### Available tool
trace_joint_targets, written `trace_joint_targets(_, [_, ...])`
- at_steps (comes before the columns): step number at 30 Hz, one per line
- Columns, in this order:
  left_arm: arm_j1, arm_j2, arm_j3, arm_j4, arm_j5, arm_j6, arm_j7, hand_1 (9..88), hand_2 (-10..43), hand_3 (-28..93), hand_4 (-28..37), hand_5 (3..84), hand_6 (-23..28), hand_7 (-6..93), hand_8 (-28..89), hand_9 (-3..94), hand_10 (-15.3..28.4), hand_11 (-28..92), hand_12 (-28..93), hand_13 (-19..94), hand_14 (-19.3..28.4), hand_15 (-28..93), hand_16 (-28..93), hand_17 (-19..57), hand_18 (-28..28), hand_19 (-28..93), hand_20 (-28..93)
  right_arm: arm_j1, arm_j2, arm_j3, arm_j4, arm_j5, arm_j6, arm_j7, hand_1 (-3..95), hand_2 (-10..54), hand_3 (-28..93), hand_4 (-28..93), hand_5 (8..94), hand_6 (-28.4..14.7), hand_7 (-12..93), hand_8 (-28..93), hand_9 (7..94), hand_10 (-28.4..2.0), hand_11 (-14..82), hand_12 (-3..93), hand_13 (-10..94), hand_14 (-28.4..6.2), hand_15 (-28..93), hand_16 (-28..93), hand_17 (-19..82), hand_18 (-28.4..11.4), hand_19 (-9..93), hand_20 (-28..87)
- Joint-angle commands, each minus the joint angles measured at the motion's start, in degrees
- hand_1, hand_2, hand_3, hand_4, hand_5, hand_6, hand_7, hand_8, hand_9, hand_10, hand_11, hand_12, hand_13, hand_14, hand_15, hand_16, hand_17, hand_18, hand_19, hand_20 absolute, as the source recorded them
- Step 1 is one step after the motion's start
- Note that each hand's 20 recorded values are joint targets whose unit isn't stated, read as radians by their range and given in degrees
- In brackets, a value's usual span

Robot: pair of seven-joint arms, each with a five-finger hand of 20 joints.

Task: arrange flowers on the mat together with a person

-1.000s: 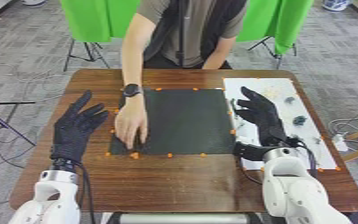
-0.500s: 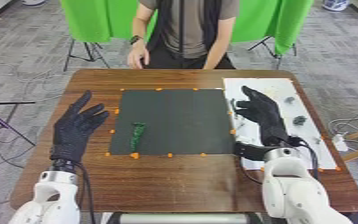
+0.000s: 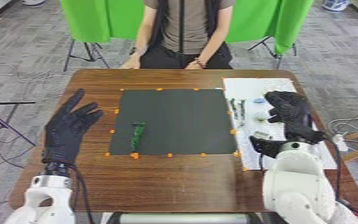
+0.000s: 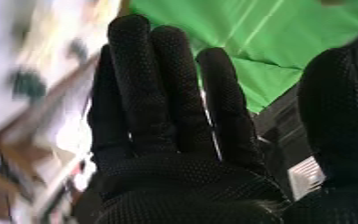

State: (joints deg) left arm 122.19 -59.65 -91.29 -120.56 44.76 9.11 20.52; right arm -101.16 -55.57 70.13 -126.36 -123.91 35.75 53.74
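In the head view, the dark mat (image 3: 175, 120) is lying flat on the brown table (image 3: 175, 185), with small orange marks (image 3: 135, 155) dotting its border. The green sprig (image 3: 138, 134) is resting on the mat, over toward its left side, its length running roughly from the middle down toward the near edge. To the right of the mat, the white sheet (image 3: 257, 86) is lying close alongside. On it, nearest the mat, thin stems (image 3: 241, 111) are lying lengthwise; a little farther from the mat are sitting a small light-blue piece (image 3: 259, 100) and a small pale piece (image 3: 261, 116). The right hand (image 3: 288, 107) is hovering over the white sheet, well right of the mat. The left hand (image 3: 69, 122) is waiting to the left of the mat, its fingers reaching out straight and its thumb standing apart.

In the right wrist view, the right hand (image 4: 184, 185) is holding its fingers long and straight, with the thumb spreading well away from them. Green cloth (image 4: 246, 30) is hanging beyond the fingertips.
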Motion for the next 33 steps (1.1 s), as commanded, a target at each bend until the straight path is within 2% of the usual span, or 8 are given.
trace_joint_targets(1, [-0.24, -1.54, -0.25, 0.47, 0.09, 0.57, -2.12, 19.2, 13.1, 71, -28.3, 31.6, 6.3, 11.0, -9, 35.5, 19.1, 24, 10, 28, 24.4, 46, -8, -5.3, 25.6, 62, -6, -2.34, -0.52, 4.44, 0.41, -23.51, -11.51, 16.50, 28.6, 1.4, 70, -24, 50.6, -3.1, 19, -14, 59.8, -18.4, 43.1, 18.2, 58, -15.6, 62, 10, 20, -22.0, 72, 15])
trace_joint_targets(5, [0.36, -2.33, -0.79, 0.81, 0.37, -0.48, -2.69, 19.2, 13.0, 71, -28.3, 31.6, 6.3, 11.0, -9, 35.5, 19.1, 24, 10, 28, 24.4, 46, -8, -5.3, 25.6, 62, -7, -4.62, -1.30, 7.62, 1.15, -24.28, -16.10, 19.53, 32.2, -0.1, 71, -25, 51.6, -2.9, 18, -14, 60.3, -18.3, 39.3, 17.4, 58, -15.8, 60, 10, 19, -22.5, 71, 13])
trace_joint_targets(14, [-0.48, -2.38, -0.53, 0.82, 0.33, -0.83, -2.43, 19.3, 12.9, 71, -28.3, 31.6, 6.3, 11.0, -9, 35.6, 19.2, 24, 10, 28, 24.5, 46, -8, -5.3, 25.6, 62, -7, -4.41, -2.13, 9.14, 6.94, -18.34, -23.51, 19.07, 31.8, -2.1, 72, -26, 49.0, -3.7, 16, -13, 56.6, -19.1, 31.3, 16.2, 53, -17.6, 57, 9, 15, -23.7, 68, 11])
trace_joint_targets(19, [-0.93, -2.81, -0.62, 0.92, 0.36, -1.65, -2.69, 19.3, 12.9, 71, -28.3, 31.6, 6.3, 11.1, -9, 35.5, 19.1, 24, 10, 28, 24.4, 46, -8, -5.2, 25.6, 62, -7, -2.36, -2.09, 7.98, 10.08, -17.03, -27.75, 20.75, 32.0, -2.9, 72, -26, 48.3, -3.5, 16, -13, 55.3, -19.0, 24.6, 15.0, 52, -18.0, 53, 8, 13, -23.7, 64, 11])
trace_joint_targets(24, [-0.46, -2.28, -0.70, 0.77, -0.18, -1.30, -1.90, 19.3, 12.8, 71, -28.3, 31.6, 6.3, 11.0, -9, 35.6, 19.1, 24, 10, 28, 24.3, 46, -8, -5.2, 25.6, 62, -7, -3.15, -2.26, 8.44, 10.27, -15.96, -31.04, 20.29, 33.9, -5.3, 73, -26, 48.2, -3.3, 16, -13, 54.2, -18.8, 22.0, 14.9, 50, -18.3, 50, 8, 12, -24.2, 61, 10])
trace_joint_targets(28, [-0.35, -2.24, -0.71, 0.60, -0.19, -1.15, -1.82, 19.4, 12.7, 71, -28.3, 31.6, 6.3, 11.0, -9, 35.6, 19.2, 24, 10, 28, 24.4, 46, -8, -5.2, 25.6, 62, -7, -3.33, -2.87, 8.40, 10.13, -14.76, -35.06, 20.16, 38.8, -9.0, 76, -27, 47.3, -2.8, 16, -14, 52.5, -18.2, 19.1, 14.9, 48, -18.3, 48, 9, 10, -24.5, 59, 11])
trace_joint_targets(32, [-0.54, -2.48, -0.93, 0.62, 0.01, -1.27, -2.16, 19.5, 12.6, 71, -28.3, 31.6, 6.3, 11.0, -9, 35.6, 19.1, 24, 10, 28, 24.4, 46, -8, -5.2, 25.6, 62, -7, -3.09, -3.27, 7.60, 10.29, -14.66, -38.23, 21.08, 41.6, -9.5, 78, -28, 47.1, -2.6, 16, -14, 52.2, -18.0, 18.4, 14.9, 47, -18.2, 47, 9, 10, -24.7, 58, 13])
trace_joint_targets(33, [-0.26, -2.23, -0.84, 0.46, -0.21, -0.82, -1.85, 19.6, 12.5, 72, -28.3, 31.6, 6.3, 11.0, -9, 35.6, 19.1, 24, 10, 28, 24.4, 46, -8, -5.2, 25.6, 62, -7, -2.72, -3.33, 7.22, 10.64, -14.80, -39.17, 21.21, 42.2, -9.5, 78, -28, 47.1, -2.6, 16, -14, 52.2, -18.0, 18.4, 14.9, 47, -18.1, 47, 9, 10, -24.8, 59, 13])
